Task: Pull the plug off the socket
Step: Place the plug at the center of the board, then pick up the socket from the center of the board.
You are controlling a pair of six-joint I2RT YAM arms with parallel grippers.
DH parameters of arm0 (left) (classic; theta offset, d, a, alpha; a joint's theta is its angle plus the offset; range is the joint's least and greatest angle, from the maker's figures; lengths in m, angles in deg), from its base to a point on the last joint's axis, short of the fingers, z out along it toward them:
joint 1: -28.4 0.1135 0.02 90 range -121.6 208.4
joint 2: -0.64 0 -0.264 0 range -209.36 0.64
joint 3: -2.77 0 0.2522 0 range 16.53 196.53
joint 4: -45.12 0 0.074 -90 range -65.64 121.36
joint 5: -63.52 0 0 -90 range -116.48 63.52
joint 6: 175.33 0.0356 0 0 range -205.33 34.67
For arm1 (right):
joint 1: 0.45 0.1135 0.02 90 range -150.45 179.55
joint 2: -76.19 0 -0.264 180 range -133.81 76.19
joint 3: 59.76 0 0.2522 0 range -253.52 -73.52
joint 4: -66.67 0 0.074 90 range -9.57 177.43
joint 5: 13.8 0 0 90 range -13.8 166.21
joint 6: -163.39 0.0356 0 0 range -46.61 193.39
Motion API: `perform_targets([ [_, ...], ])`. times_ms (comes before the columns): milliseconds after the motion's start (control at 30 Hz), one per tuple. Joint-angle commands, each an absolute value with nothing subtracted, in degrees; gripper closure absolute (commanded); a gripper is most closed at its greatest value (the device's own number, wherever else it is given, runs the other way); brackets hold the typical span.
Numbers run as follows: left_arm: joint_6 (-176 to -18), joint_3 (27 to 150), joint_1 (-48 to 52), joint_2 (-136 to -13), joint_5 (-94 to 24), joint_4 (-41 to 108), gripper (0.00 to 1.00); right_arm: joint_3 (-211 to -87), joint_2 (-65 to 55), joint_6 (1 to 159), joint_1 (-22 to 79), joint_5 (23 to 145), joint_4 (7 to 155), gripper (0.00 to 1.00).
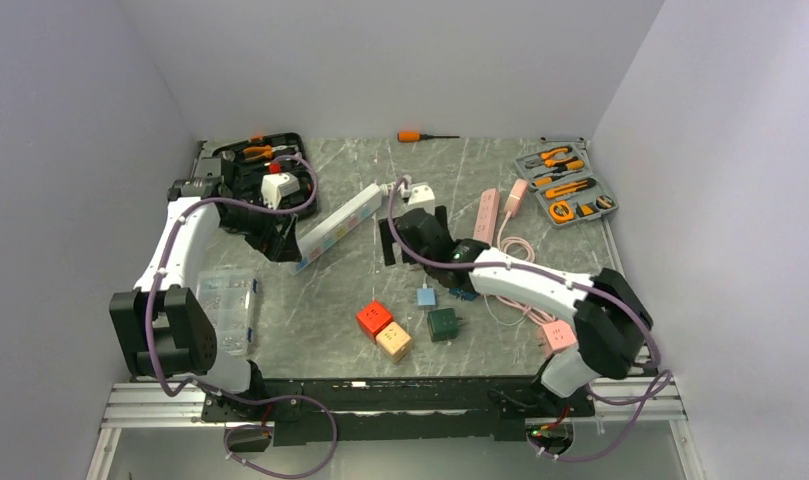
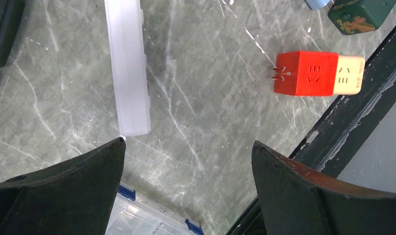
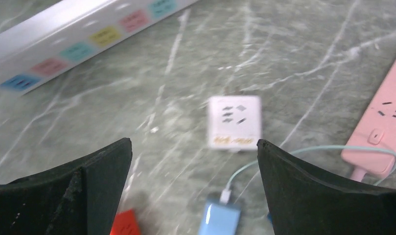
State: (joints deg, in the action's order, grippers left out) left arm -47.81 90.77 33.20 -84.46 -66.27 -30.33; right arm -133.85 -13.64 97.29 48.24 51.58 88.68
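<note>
A long white power strip (image 1: 340, 226) with coloured labels lies slanted at mid-table; it also shows in the left wrist view (image 2: 127, 68) and the right wrist view (image 3: 83, 34). A white cube plug (image 1: 420, 195) lies by the strip's far end, apart from it in the right wrist view (image 3: 234, 121). A red cube adapter (image 1: 374, 318) sits joined to a beige cube (image 1: 393, 341); the left wrist view shows the pair (image 2: 306, 73). My left gripper (image 1: 278, 243) (image 2: 188, 156) is open and empty at the strip's near end. My right gripper (image 1: 412, 232) (image 3: 194, 152) is open and empty, above the table near the white cube.
A pink power strip (image 1: 487, 214) with its cable lies right of centre. A blue charger (image 1: 426, 296) and a green cube (image 1: 442, 324) sit near the front. A clear plastic box (image 1: 227, 305) is front left. Tool cases stand at the back left (image 1: 265, 165) and back right (image 1: 565, 185).
</note>
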Motion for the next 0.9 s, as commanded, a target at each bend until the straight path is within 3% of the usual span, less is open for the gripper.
perform_targets([
  [0, -45.1, 90.1, 33.3, -79.3, -69.3, -32.7, 0.01, -133.8, -7.2, 93.6, 57.6, 46.9, 93.8, 0.0],
  [167, -46.0, 92.7, 33.3, -76.6, -71.9, -33.8, 0.01, -125.6, -1.5, 95.7, 67.7, 49.1, 93.3, 0.0],
  [400, -50.2, 95.0, 33.4, -77.1, -74.2, -33.2, 0.01, -113.4, 1.2, 100.1, 73.8, 49.0, 84.7, 0.0],
  [867, -54.1, 94.4, 33.4, -74.7, -71.1, -29.9, 0.01, -111.8, -2.8, 99.8, 76.3, 50.4, 78.9, 0.0],
])
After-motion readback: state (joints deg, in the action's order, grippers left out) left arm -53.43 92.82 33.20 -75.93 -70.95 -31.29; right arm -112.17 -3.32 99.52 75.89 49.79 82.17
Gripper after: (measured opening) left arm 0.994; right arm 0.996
